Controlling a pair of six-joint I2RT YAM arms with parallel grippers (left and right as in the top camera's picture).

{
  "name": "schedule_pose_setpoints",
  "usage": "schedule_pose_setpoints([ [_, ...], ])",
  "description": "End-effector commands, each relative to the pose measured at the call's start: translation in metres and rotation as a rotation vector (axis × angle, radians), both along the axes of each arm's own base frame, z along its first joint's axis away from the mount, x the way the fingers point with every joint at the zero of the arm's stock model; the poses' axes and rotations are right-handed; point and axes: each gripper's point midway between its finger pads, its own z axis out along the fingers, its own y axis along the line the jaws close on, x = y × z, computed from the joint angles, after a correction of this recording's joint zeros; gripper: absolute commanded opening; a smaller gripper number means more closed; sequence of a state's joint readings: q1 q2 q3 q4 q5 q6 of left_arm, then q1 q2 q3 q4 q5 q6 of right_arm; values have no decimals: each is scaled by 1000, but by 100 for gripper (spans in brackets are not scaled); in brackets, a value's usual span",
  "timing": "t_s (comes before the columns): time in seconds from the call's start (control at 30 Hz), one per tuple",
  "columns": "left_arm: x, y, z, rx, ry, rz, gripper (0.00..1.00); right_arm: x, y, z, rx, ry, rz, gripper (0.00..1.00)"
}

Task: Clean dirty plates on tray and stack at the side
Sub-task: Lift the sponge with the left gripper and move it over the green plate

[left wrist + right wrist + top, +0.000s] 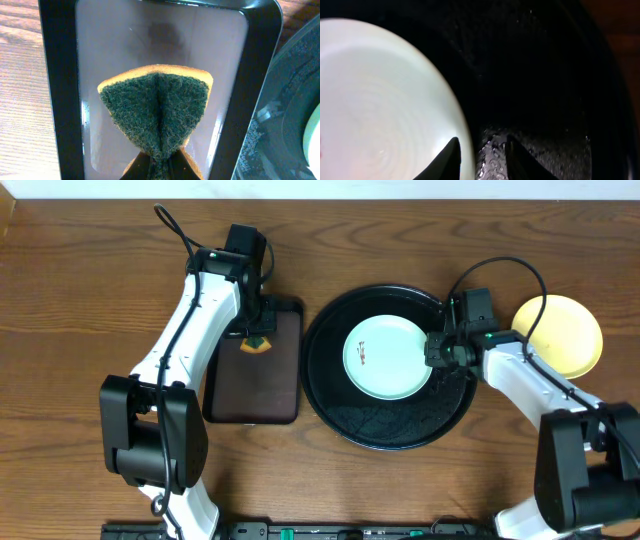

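left gripper [160, 169]: clamped tight on the sponge [155, 110], green scouring face toward the wrist camera, yellow backing showing along the top edge. the pinch folds the pad into a crease down its middle. it hangs over the small brown tray [55, 100], well apart from any plate.

right gripper [482, 157]: low over the black tray [390, 430], at the right-hand rim of the mint plate [388, 358]. the fingers [451, 159] stand a narrow way apart, one over the plate's edge, the other over bare tray. i cannot tell from the wrist view whether they have the rim or only straddle it.

plates: the mint one lies about centre in the black tray, flat, with a small dark smear [363, 352] on its left part. the yellow plate [565, 340] lies off the tray on the table [60, 300], just to the right of it, partly behind the right arm. i see no marks on it. i see no third plate. whether one lies under the yellow one, i cannot tell.

progress, my reading: one plate looks done and set aside, and the side stack has at least that one. the mint plate is dirty and on the tray. left to do: steady it with the right, bring the sponge across, scrub the smear, then lift it onto the yellow one.
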State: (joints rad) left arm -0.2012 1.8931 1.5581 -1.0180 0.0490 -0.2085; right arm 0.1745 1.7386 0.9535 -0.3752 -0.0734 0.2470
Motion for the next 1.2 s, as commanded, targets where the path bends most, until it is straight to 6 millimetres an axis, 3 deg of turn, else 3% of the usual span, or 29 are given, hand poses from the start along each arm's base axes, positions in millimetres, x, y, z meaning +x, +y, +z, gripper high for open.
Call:
schedule_pose_setpoints([
  [0.0, -1, 2, -4, 12, 11, -7, 8, -7, 0, -21, -29, 42, 24, 19],
  [0.07, -1, 2, -4, 12, 11, -7, 8, -7, 1, -25, -28, 48, 24, 4],
  [0.1, -1, 2, -4, 12, 11, -7, 8, -7, 1, -25, -28, 49, 23, 1],
  [0.37, 0, 2, -4, 11, 6, -7, 8, -26, 5, 10, 61, 83, -88, 2],
  [0.47, 2, 2, -4, 10, 0, -7, 8, -33, 4, 11, 66, 109, -115, 2],
  [0.7, 2, 2, -3, 10, -1, -11, 8, -27, 3, 13, 36, 71, -35, 41],
  [0.97, 14, -2, 2, -3, -53, -20, 8, -8, -1, 20, 15, -22, 32, 44],
  [1.17, 28, -19, 38, -64, -108, -57, 7, -8, -7, 19, 7, -19, 34, 40],
])
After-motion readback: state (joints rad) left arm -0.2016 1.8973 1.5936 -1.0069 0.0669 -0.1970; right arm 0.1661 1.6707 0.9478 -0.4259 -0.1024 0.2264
